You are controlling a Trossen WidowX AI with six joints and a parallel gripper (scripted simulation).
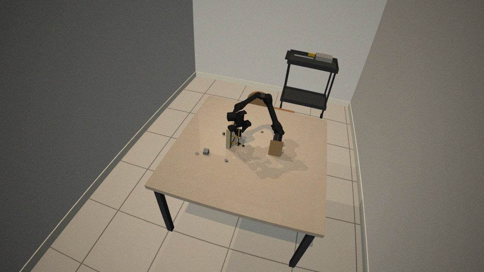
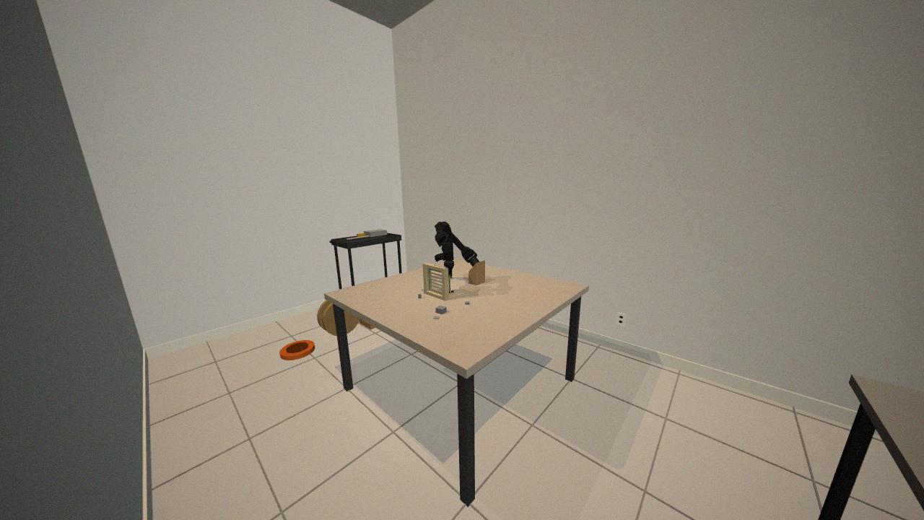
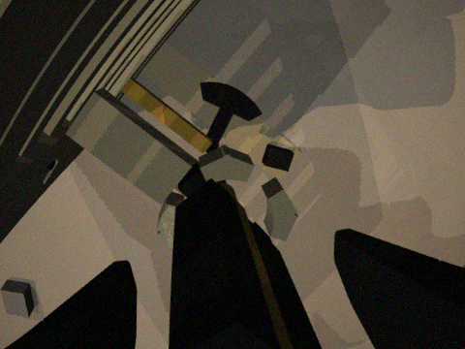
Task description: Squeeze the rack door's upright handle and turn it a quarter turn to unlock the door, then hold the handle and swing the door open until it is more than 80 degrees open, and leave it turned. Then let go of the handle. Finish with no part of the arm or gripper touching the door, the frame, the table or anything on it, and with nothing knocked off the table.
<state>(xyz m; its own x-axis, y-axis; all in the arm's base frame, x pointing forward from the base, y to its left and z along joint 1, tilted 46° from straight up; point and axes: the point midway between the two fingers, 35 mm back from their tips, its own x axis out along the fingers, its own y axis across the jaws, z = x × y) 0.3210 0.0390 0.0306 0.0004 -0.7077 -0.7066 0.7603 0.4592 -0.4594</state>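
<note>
The pale rack frame (image 1: pixel 228 139) (image 2: pixel 426 280) stands upright on the table, with slats (image 3: pixel 140 36) (image 2: pixel 437 282) along it. The slats look close to the frame; the door's exact angle cannot be told. The upright black handle (image 3: pixel 203 271) (image 1: pixel 239 133), with a brass strip, stands off the slatted side on a brass bar (image 3: pixel 167 116) and a pale bracket (image 3: pixel 131 145). My gripper (image 3: pixel 234 262) (image 1: pixel 238 130) is open, pointing down over the handle. In the wrist view its two dark fingers stand either side of the handle, with visible gaps. How far the handle is turned cannot be told.
Small grey blocks (image 1: pixel 206 151) (image 2: pixel 440 309) (image 3: pixel 18 298) and smaller pieces (image 1: pixel 225 160) (image 1: pixel 223 133) (image 1: pixel 261 132) lie around the frame on the table (image 1: pixel 270 203). A brown angled block (image 1: pixel 275 148) (image 2: pixel 476 272) stands by the arm's base. A dark cart (image 1: pixel 304 98) stands beyond the table.
</note>
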